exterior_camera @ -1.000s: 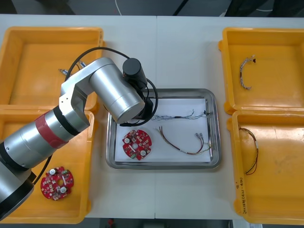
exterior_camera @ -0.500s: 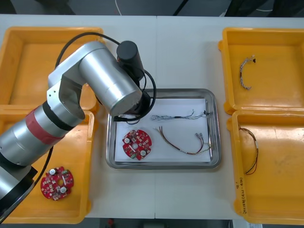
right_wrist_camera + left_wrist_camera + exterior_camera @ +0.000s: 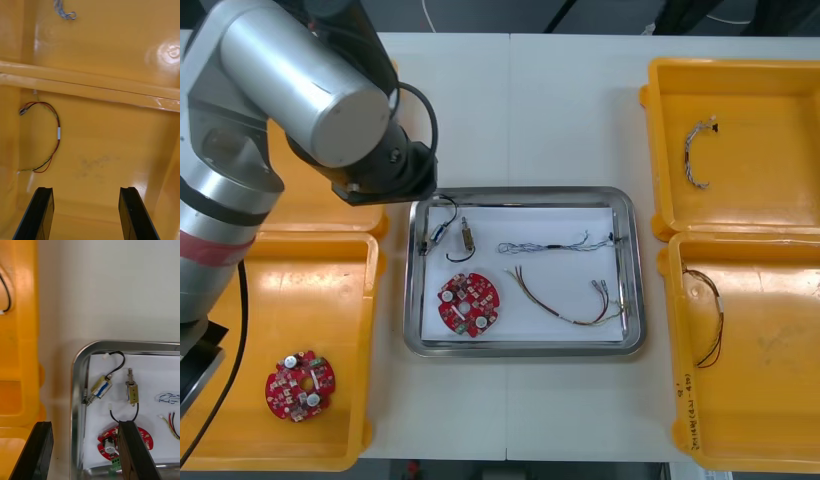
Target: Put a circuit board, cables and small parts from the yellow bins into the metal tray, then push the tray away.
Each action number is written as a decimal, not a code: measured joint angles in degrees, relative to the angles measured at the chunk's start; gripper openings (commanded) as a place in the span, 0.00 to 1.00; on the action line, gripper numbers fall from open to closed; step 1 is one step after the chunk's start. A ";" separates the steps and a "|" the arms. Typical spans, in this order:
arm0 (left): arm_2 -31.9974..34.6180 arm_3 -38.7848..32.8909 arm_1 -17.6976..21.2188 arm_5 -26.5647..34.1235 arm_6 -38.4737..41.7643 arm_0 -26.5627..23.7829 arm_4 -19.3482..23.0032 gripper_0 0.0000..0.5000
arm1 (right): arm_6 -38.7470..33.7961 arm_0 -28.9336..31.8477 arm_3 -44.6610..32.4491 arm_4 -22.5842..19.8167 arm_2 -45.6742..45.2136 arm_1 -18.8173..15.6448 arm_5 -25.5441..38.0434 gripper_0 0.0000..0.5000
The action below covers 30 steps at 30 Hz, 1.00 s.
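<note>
Left pincer [image 3: 85,423] gapes wide, empty, above the metal tray [image 3: 76,367] corner.

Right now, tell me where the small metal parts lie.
In the front view, the small metal parts lie in the tray's far left corner, just beyond the circuit board.

Shiny polished metal tray [image 3: 525,349], white matt lining [image 3: 560,222] inside it; beside it, glossy smooth plastic yellow bins [image 3: 770,400]; table [image 3: 570,110] matt.

Silver left arm [image 3: 290,80], red band [image 3: 202,258], black cable [image 3: 427,118], black jaws.
</note>
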 measured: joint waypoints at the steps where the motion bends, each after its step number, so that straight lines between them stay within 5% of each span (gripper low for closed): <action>1: 0.94 -0.01 0.39 0.71 -0.07 0.00 0.41 1.00 | 0.00 -0.24 -0.27 -1.12 0.73 -0.65 0.00 1.00; 12: 12.13 -0.07 5.35 2.91 -10.17 0.00 4.84 1.00 | -0.01 -10.67 -2.29 -10.43 11.94 -4.04 0.00 1.00; 20: 17.85 -0.90 9.57 3.00 -13.64 0.63 8.62 1.00 | -0.01 -22.56 -2.34 -10.80 26.93 -4.12 0.02 1.00; 30: 23.52 -4.68 15.90 3.01 -13.65 7.33 13.80 1.00 | 0.00 -36.59 -0.85 -8.20 47.96 -2.41 0.02 1.00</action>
